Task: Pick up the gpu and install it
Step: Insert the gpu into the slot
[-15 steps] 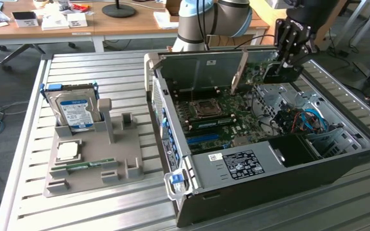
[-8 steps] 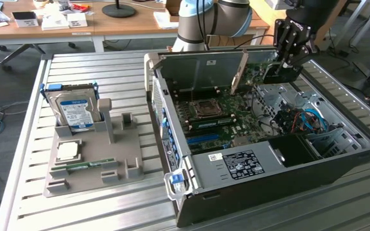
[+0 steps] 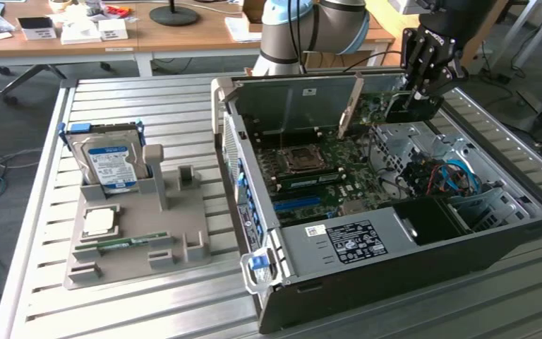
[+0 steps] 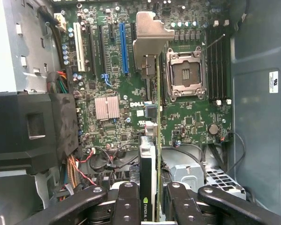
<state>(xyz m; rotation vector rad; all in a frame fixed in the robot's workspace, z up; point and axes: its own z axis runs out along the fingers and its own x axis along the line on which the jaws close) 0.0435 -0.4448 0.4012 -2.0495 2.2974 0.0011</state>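
Note:
The gpu (image 3: 380, 107) is a green card with a long silvery bracket (image 3: 351, 106) at one end. It hangs on edge over the far part of the open computer case (image 3: 394, 268). My gripper (image 3: 420, 93) is shut on the card's end away from the bracket. In the wrist view the gpu (image 4: 149, 154) shows edge-on between my two black fingers (image 4: 126, 201), with its bracket (image 4: 150, 33) pointing away. Below it lies the green motherboard (image 4: 112, 93) with a blue slot (image 4: 123, 49) and an empty CPU socket (image 4: 186, 70). The card's lower edge stands above the board.
On the exterior view's left, a grey holder (image 3: 158, 240) carries a blue-labelled hard drive (image 3: 111, 164), a CPU chip (image 3: 99, 222) and a RAM stick (image 3: 121, 244). The case has a power supply (image 3: 351, 240), loose cables (image 3: 450, 176) and raised walls all round.

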